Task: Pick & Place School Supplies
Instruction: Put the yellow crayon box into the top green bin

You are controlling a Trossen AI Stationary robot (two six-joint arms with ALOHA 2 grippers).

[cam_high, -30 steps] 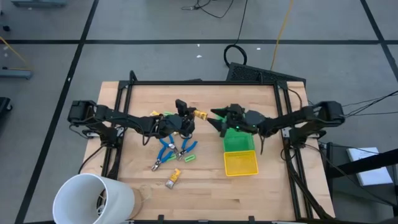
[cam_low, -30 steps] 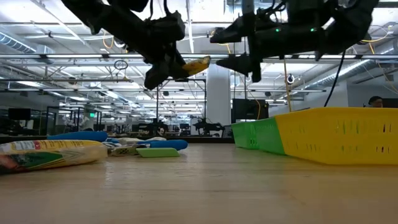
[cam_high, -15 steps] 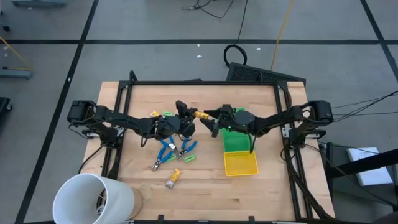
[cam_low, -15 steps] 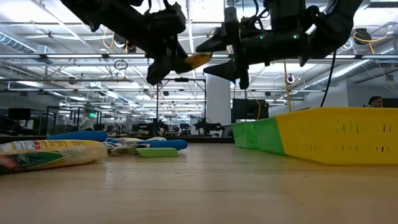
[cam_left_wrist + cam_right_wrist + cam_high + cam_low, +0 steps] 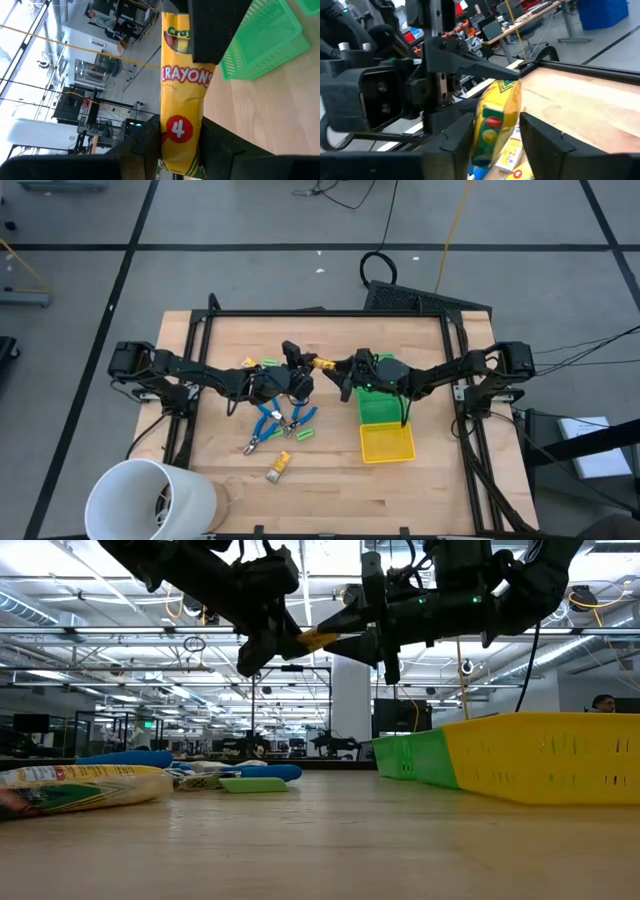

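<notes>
A yellow crayon pack [image 5: 322, 365] hangs in the air over the table's middle, between my two grippers. My left gripper [image 5: 304, 370] reaches in from the table's left and is shut on the pack's near end [image 5: 179, 131]. My right gripper [image 5: 342, 370] reaches in from the right and is closing on the pack's other end [image 5: 496, 120]. In the low view the pack [image 5: 316, 639] bridges the two grippers, well above the table. Blue-handled pliers [image 5: 270, 420], green pieces [image 5: 303, 434] and another wrapped pack [image 5: 279, 468] lie flat on the wood. My left gripper pinches the pack's end with the "4" on it [image 5: 178, 150] between its two fingers, coming about level from the table's left. The pack sticks out forward past the fingertips, clear of the table. My right gripper is closing on the pack's opposite end [image 5: 490, 135] with its two fingers [image 5: 540, 137], coming level from the table's right. In the left wrist view one of its fingers [image 5: 215, 30] covers that end. The pack stays lifted clear.
A green bin [image 5: 383, 408] and a yellow bin [image 5: 387, 443] stand one behind the other right of centre, below my right arm. A large white cup [image 5: 150, 500] lies at the near left corner. A black frame [image 5: 320, 312] rims the table's far side.
My right gripper has moved toward the table's left, up to the crayon pack, and is closing on its free end. My left gripper has kept still with the pack, which stays lifted.
</notes>
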